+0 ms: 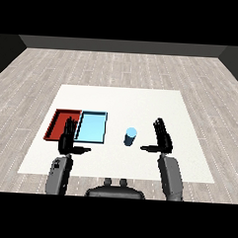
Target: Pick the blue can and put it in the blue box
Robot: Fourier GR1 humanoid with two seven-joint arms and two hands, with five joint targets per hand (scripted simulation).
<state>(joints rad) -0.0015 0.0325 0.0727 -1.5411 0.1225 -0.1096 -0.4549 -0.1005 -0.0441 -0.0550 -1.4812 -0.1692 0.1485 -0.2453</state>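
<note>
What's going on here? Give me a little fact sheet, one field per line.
can: blue can upright on the white table, not held
target: light blue tray, nothing in it
neighbour: red tray touching its left side
right hand: right hand open, just right of the can
left hand: left hand open, over the trays' near edge
</note>
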